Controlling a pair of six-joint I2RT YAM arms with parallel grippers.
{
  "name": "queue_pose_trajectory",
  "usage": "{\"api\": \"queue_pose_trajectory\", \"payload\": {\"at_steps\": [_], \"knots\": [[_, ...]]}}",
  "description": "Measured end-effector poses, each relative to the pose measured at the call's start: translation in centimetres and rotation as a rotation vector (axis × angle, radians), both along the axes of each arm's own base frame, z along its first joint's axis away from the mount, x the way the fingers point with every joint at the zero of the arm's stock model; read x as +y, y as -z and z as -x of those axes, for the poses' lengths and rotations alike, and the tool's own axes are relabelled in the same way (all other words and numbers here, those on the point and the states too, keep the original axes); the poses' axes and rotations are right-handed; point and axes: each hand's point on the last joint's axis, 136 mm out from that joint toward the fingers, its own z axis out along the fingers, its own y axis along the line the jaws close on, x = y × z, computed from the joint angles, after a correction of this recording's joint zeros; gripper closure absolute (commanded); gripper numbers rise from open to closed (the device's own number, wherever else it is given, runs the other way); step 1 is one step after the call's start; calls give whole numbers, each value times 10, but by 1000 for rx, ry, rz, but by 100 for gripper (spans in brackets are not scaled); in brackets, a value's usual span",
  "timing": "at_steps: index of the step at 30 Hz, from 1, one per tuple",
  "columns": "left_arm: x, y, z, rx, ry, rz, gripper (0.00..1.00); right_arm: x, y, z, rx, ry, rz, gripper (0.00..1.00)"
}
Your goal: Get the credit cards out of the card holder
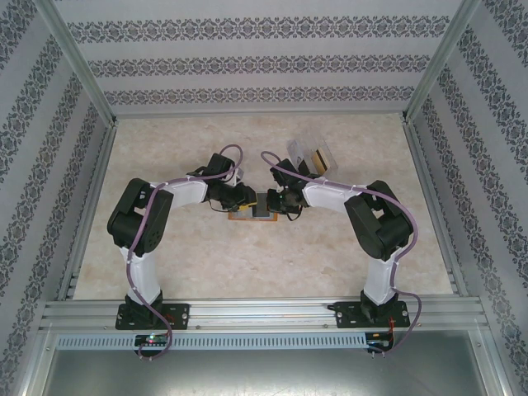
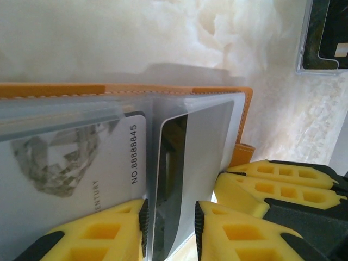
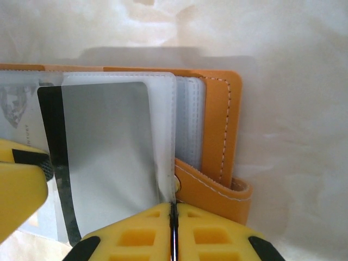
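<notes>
Right wrist: the sleeve [image 3: 163,87] was pinched by the right gripper [image 3: 173,209]; the left gripper [image 2: 169,223] was parted. The stiff, slick credit card [image 3: 106,147] was judged graspable edgewise.

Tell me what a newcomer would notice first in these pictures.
At the middle of the table, the open orange card holder lies with both arms bent in over it. Up close, the right hand has its yellow fingers pressed together on the edge of a clear sleeve holding a silver card with a black stripe. Beyond the right arm sits a clear box.
</notes>
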Motion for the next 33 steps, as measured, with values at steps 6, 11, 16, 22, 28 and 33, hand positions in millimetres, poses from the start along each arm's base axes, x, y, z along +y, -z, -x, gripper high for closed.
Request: {"api": "queue_pose_trajectory", "payload": {"at_steps": [6,11,16,22,28,33], "knots": [[-6,-1,-1,-4,43,19,69,0,0,0,0,-1,0,89],[-4,-2,-1,-19,77,30,73,0,0,0,1,-1,0,89],[0,-7,-5,-25,78,77,79,0,0,0,2,-1,1,90],[3,-10,-8,-34,75,113,84,1,0,-1,4,-1,2,90],[1,-11,-8,-42,80,127,81,1,0,-1,5,-1,3,90],[-1,-10,-10,-46,83,142,80,1,0,-1,5,-1,3,90]]}}
